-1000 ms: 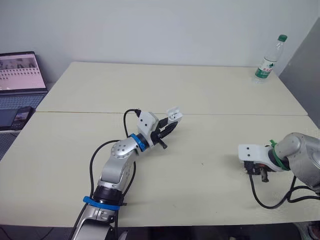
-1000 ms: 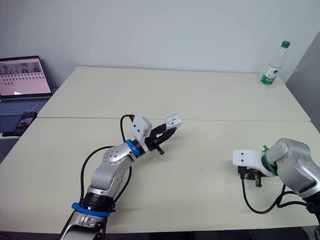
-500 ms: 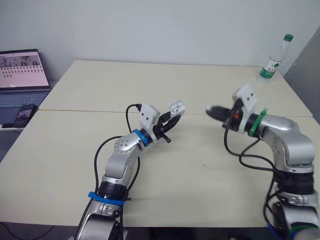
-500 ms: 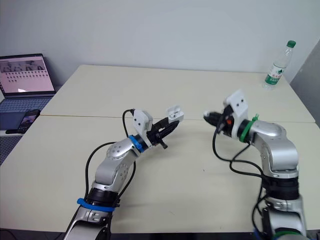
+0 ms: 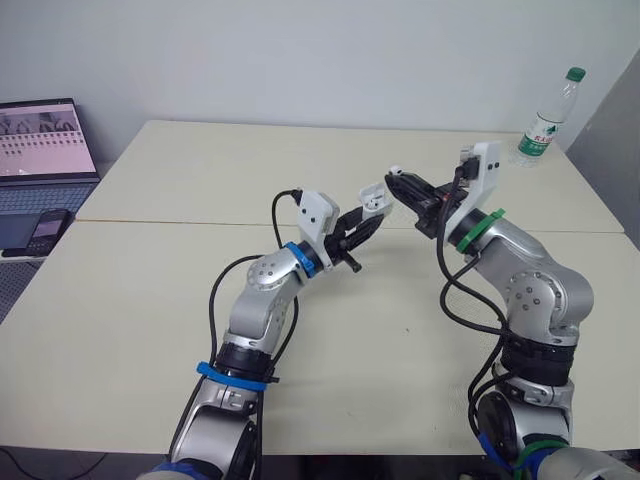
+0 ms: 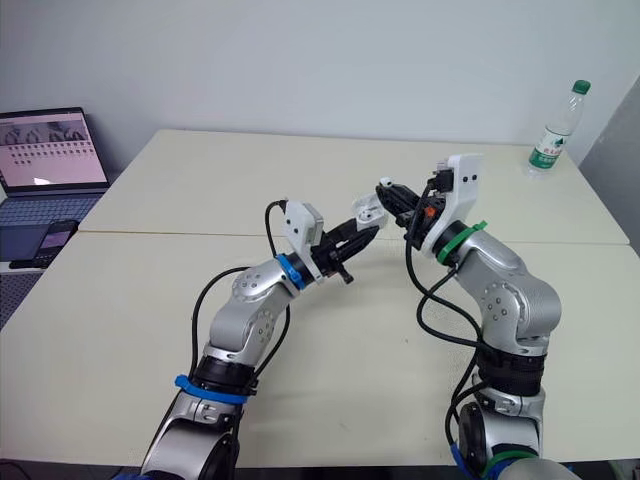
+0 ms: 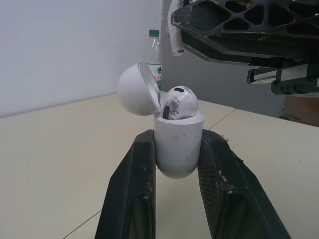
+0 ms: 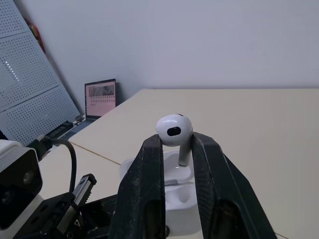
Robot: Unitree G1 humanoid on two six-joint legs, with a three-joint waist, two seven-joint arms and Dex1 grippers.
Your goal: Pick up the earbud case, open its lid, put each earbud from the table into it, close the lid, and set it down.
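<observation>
By open case (image 7: 177, 147), earbud (image 8: 174, 130) — right claw (image 8: 177, 143) pinching

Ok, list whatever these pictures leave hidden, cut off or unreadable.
- Left wrist view: the second socket of the white rounded earbud case, behind the white earbud seated in it.
- Right wrist view: the case's open top, largely behind the black fingers gripping the second white earbud.
- Head views: the open laptop screen and the clear green-capped bottle label, too small to read.
</observation>
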